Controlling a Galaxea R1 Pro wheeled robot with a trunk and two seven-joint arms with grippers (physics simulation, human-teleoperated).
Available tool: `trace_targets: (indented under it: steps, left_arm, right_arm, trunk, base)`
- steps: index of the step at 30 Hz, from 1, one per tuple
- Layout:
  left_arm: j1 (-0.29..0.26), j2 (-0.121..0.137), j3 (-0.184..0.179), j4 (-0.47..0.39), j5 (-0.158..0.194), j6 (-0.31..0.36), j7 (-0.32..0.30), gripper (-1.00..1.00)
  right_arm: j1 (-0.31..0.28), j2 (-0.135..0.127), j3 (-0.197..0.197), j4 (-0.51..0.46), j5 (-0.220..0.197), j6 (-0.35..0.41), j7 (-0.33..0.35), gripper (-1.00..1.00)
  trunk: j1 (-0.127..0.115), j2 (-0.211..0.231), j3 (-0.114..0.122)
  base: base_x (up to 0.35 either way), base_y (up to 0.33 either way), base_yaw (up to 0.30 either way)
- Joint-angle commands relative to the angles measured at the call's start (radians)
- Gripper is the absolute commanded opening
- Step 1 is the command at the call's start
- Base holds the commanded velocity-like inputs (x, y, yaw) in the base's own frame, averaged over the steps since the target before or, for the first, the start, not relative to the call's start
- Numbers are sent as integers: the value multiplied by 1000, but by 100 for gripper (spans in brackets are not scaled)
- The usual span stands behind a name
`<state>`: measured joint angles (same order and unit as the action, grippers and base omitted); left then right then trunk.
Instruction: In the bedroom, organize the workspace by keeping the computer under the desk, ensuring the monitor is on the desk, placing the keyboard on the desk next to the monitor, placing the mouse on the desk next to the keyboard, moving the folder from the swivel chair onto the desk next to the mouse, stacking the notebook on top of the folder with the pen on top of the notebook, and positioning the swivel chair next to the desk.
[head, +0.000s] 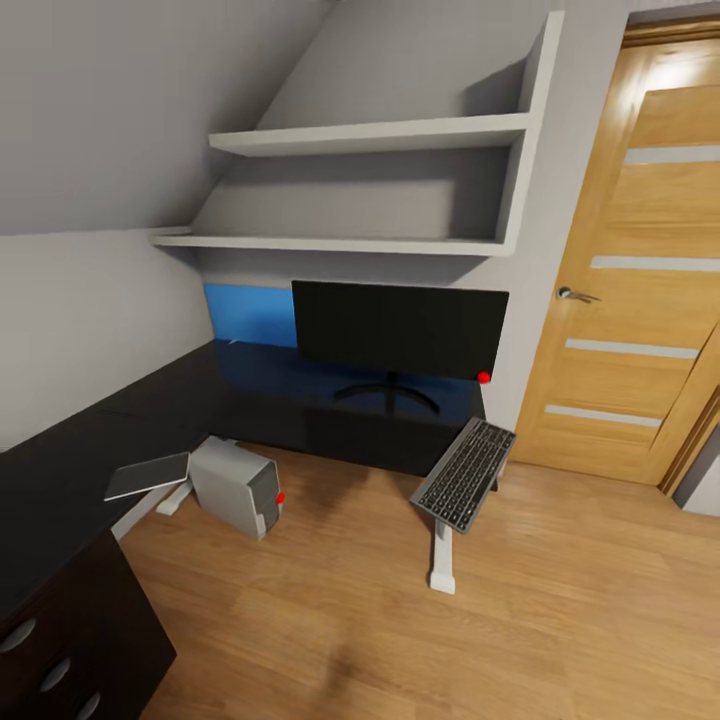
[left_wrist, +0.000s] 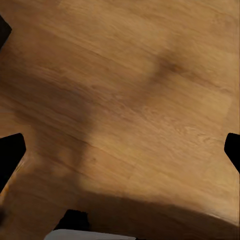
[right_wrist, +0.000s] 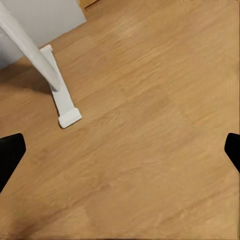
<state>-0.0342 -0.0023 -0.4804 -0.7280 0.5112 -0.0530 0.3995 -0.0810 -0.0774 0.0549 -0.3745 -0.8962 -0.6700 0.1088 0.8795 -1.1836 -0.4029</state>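
Head view shows the keyboard (head: 464, 474) overhanging the bench (head: 300, 400) edge; I'll approach, both tools released and empty.

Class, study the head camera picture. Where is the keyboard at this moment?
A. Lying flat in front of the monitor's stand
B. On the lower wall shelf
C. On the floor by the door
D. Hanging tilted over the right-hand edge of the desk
D: the keyboard sits tilted at the right end of the black desk, overhanging its edge above the white desk leg, to the right of the monitor.
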Motion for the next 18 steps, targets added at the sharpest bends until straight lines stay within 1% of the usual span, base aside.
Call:
trace_targets:
  steps: [1, 2, 4, 6, 8, 9, 10, 12, 15, 18]
  left_arm:
    - [-1, 1, -6, 7, 10, -31, 7, 100]
    - [-1, 1, -7, 30, 6, -135, 7, 100]
    - [-1, 1, -9, 31, 5, -143, 7, 100]
    - [-1, 1, -9, 33, 3, -152, 9, 100]
    - [-1, 2, -9, 33, 3, -152, 9, 100]
    - [-1, 2, -9, 34, 3, -152, 9, 100]
    - [-1, 3, -9, 34, 3, -152, 10, 100]
    - [-1, 2, -10, 42, 4, -149, 10, 100]
    - [-1, 1, -13, 76, 2, -148, 10, 100]
    - [-1, 0, -13, 94, -16, -148, 11, 100]
  right_arm:
    - [-1, 1, 6, 3, -3, -7, 6, 100]
    - [-1, 14, 9, 16, 73, -20, 8, 100]
    - [-1, 15, 8, 22, 88, -21, 8, 100]
    - [-1, 20, 10, 25, 116, -22, 8, 100]
    - [-1, 24, 10, 26, 167, -22, 8, 100]
    - [-1, 24, 9, 26, 179, -22, 8, 100]
    - [-1, 27, 9, 26, 207, -22, 7, 100]
    - [-1, 36, 7, 27, 232, -23, 6, 100]
    - [-1, 37, 7, 28, 235, -23, 5, 100]
    - [-1, 37, 7, 29, 236, -23, 6, 100]
  trunk:
    - [-4, 7, 2]
    - [-8, 14, 5]
    - [-15, 28, 12]
    - [-15, 28, 12]
    - [-15, 28, 12]
    - [-15, 28, 12]
    - [-15, 28, 12]
    - [-15, 28, 12]
    - [-15, 28, 12]
    - [-15, 28, 12]
  base:
    - [0, 0, 0]
    - [0, 0, 0]
    - [0, 0, 0]
    - [0, 0, 0]
    - [0, 0, 0]
    - [0, -22, 0]
    - [32, -84, 0]
    - [148, -179, 0]
    - [221, -236, -69]
    - [231, -244, -206]
